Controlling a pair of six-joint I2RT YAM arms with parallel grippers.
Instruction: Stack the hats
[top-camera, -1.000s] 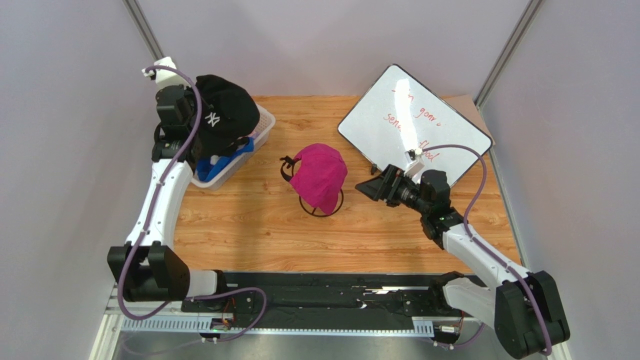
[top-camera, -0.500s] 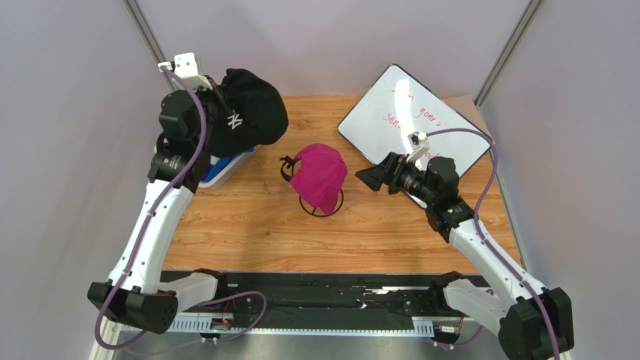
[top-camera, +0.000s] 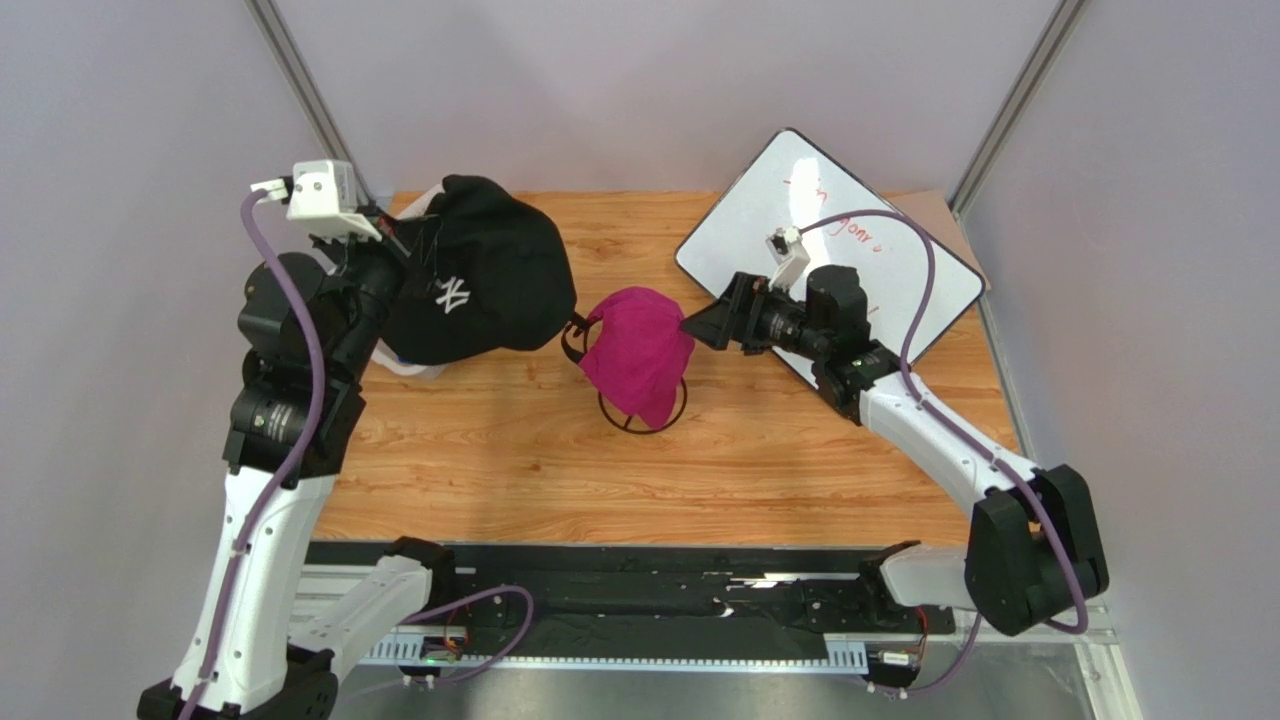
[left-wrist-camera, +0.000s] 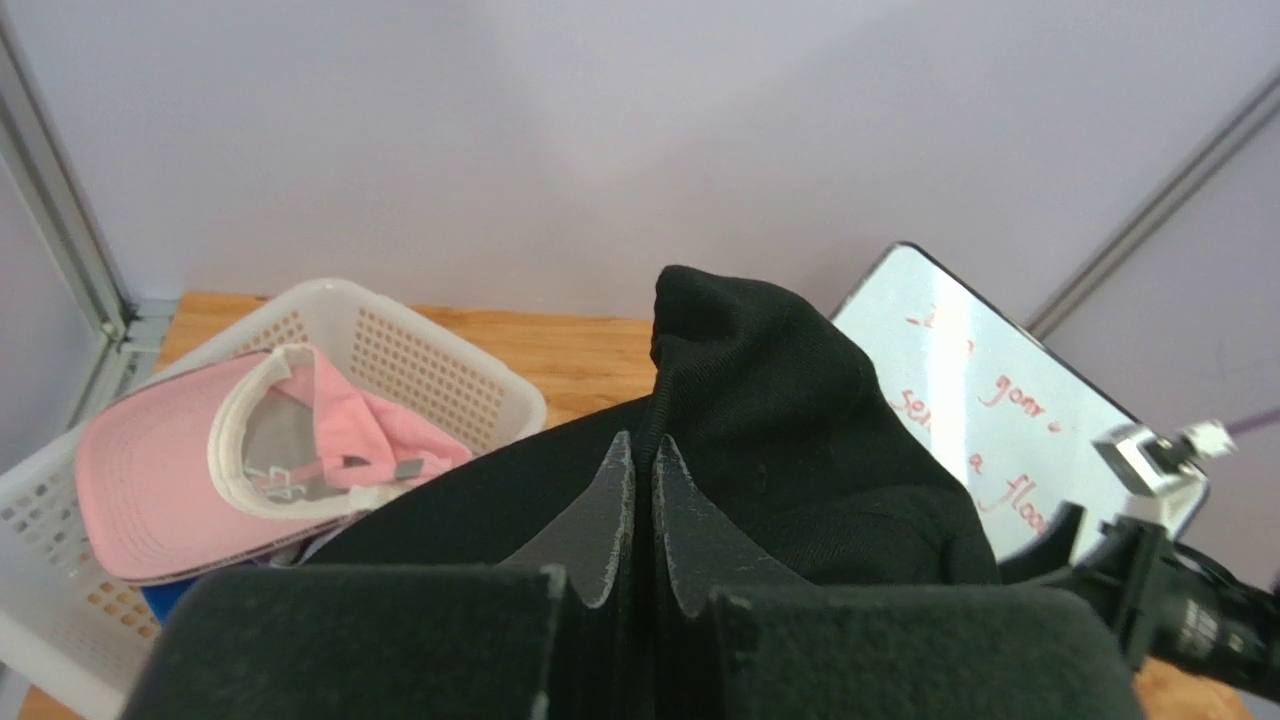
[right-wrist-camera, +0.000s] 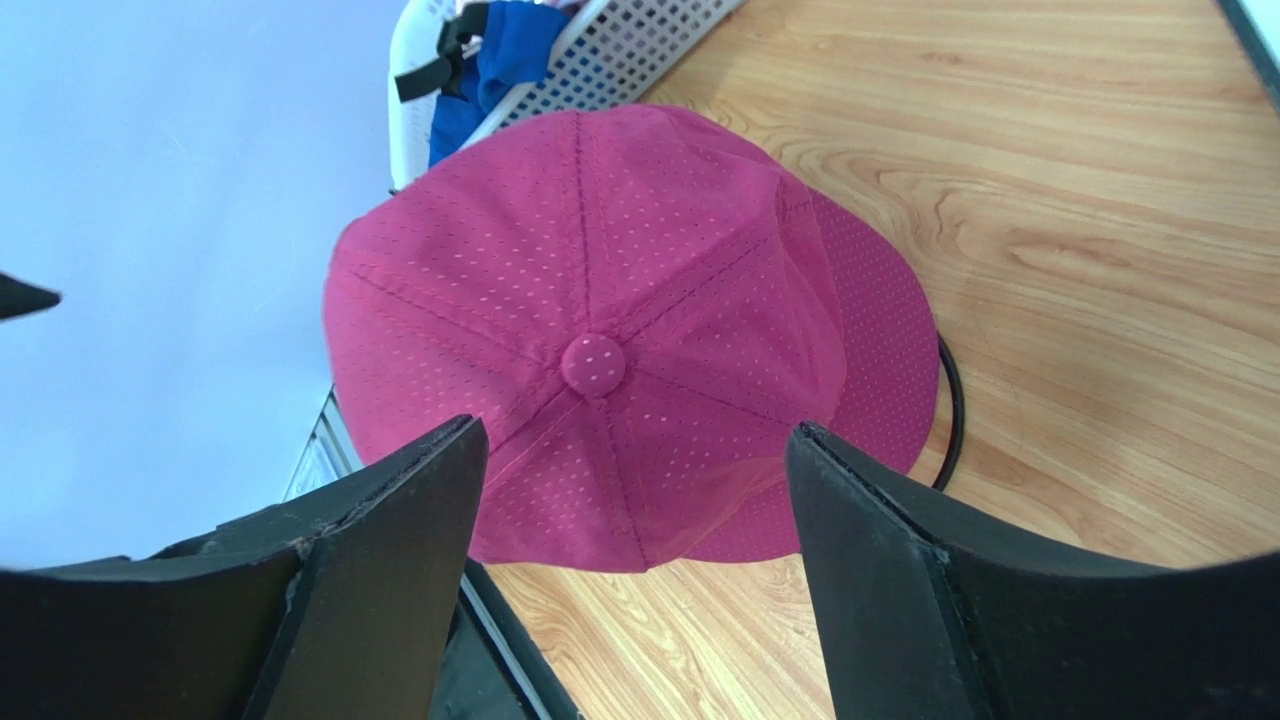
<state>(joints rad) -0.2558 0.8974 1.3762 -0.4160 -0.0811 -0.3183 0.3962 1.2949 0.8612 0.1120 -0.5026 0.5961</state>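
Black cap — clamped in the left gripper.

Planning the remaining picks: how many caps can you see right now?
4: black cap in the left fingers, magenta cap on the stand, pink cap and blue cap in the basket. Others may lie hidden there.

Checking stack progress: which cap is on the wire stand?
The magenta cap; it sits on the black wire stand. The black NY cap hangs from the left tool, and the pink cap lies in the white basket.
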